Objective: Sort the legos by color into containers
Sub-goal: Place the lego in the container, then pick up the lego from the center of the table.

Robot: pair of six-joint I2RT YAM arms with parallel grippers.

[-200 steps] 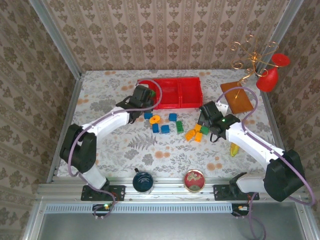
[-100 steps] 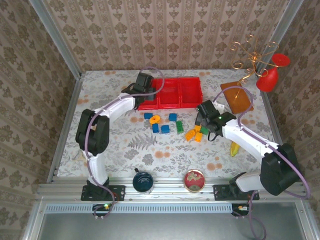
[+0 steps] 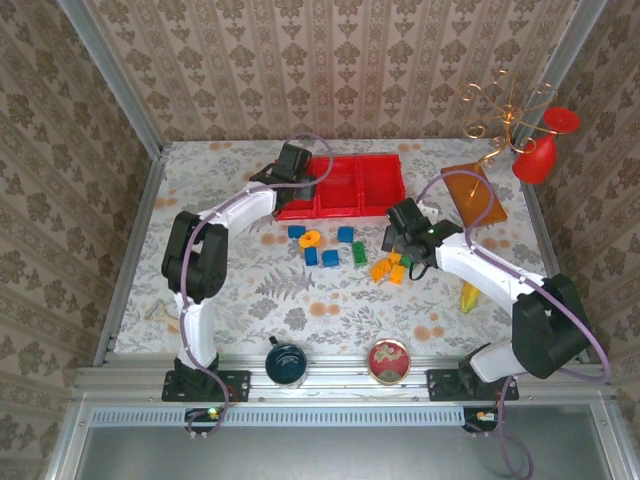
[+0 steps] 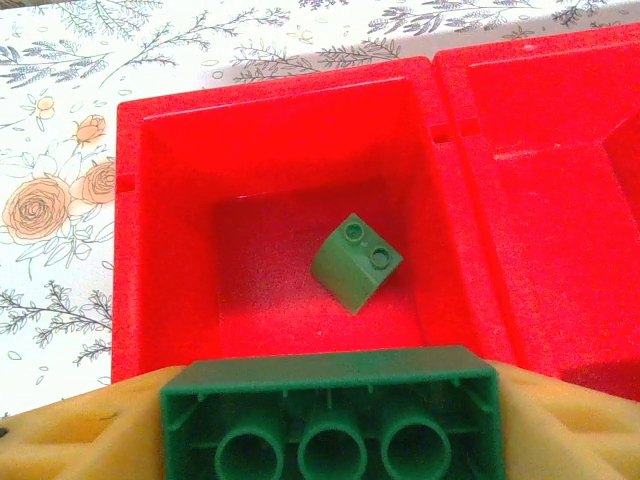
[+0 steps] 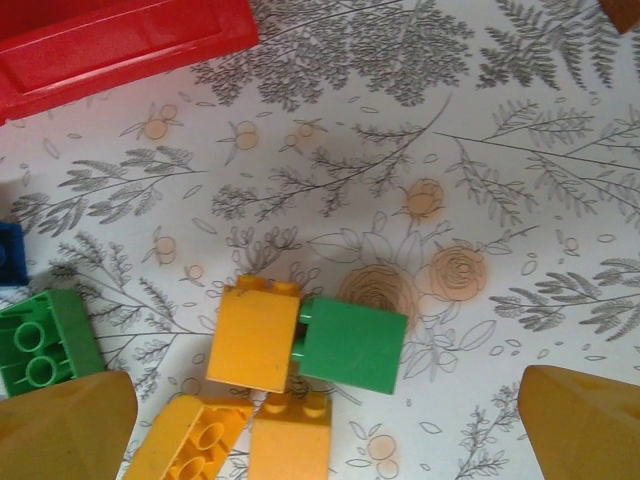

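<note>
While the left tool (image 4: pixel 330 445) clamps a green brick (image 4: pixel 330 395) over the tray's (image 4: pixel 150 120) end compartment, the right tool (image 5: pixel 320 425) hangs apart above orange bricks (image 5: pixel 255 335).

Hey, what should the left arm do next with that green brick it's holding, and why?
Probably open the left gripper and let the held green brick drop: it hangs over the left compartment of the red tray, where a small green brick already lies.
</note>
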